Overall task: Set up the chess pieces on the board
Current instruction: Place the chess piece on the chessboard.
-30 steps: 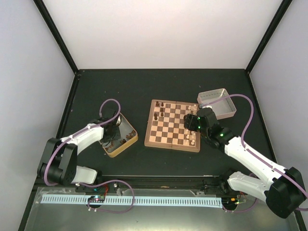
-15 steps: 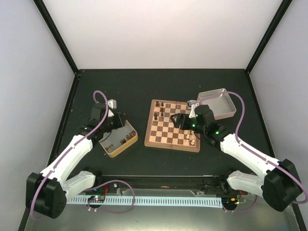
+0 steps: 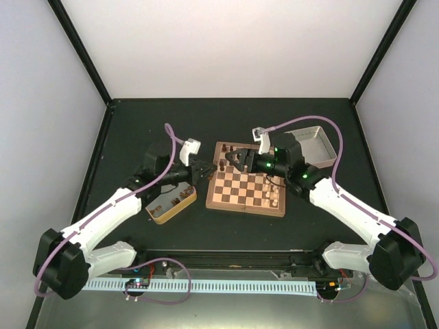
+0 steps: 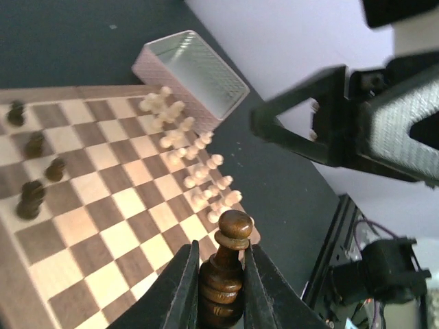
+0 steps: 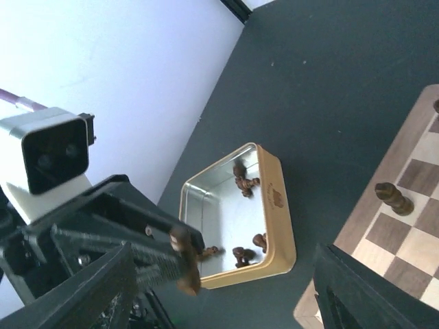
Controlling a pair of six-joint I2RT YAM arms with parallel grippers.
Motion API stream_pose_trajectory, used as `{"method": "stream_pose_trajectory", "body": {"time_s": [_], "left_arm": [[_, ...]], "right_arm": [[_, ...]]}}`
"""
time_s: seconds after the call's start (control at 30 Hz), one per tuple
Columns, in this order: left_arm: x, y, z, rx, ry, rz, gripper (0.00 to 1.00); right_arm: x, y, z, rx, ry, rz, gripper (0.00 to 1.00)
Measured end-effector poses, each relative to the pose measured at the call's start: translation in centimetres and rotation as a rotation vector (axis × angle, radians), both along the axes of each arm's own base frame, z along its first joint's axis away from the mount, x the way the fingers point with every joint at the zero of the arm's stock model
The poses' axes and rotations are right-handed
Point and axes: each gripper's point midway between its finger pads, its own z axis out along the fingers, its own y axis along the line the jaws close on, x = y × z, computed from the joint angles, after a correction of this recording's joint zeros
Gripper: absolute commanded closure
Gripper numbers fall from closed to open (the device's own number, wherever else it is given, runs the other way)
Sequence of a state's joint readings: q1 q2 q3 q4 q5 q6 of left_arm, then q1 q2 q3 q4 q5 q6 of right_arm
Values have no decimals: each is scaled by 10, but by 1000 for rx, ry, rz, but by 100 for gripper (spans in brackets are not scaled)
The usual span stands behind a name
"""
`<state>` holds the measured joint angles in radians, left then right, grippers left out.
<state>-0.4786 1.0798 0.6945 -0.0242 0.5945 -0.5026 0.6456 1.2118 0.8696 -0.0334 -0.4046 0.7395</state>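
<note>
**Left jaws carry a dark pawn to the board's edge; right jaws stand open opposite**

Nearest the arm bases, on the left of the bench (image 3: 137, 130), lies the gold tin (image 5: 282, 205). It is open. A few dark brown pieces (image 5: 241, 181) lie loose inside it, some at its far end and some near the rim closest to the board.

Just beyond the tin, the left gripper (image 3: 204, 169) reaches to the left border of the chessboard (image 3: 243, 208). Its jaws are clamped on a dark brown pawn (image 4: 232, 233), gripped around the lower body, with the round head standing upright above the fingertips. The left wrist view shows the pawn hanging over the board's squares, clear of the wood.

On the board, five dark pieces (image 4: 31, 199) stand near its left side, toward the far corner. The cream pieces (image 3: 274, 195) crowd two files along the right side.

The right gripper (image 3: 232, 159) hangs above the board's far-left part, facing the left gripper, near it but not touching. Its jaws stand wide apart and hold nothing.

Farthest back, off the board's far-right corner, sits the silver tin (image 4: 161, 77). It is open, and the right arm partly hides it in the overhead view.
</note>
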Motion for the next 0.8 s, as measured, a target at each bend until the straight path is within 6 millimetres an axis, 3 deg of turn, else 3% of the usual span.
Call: {"method": "stream_pose_trajectory", "body": {"time_s": [0.2, 0.43, 0.8], "left_arm": [[-9, -30, 19, 27, -161, -139, 92], [-1, -42, 35, 64, -291, -188, 90], [2, -42, 15, 142, -303, -211, 89]], "right_arm": [[-6, 4, 10, 24, 57, 23, 39], [-13, 11, 11, 23, 112, 80, 52], [-17, 17, -1, 26, 193, 110, 72]]}}
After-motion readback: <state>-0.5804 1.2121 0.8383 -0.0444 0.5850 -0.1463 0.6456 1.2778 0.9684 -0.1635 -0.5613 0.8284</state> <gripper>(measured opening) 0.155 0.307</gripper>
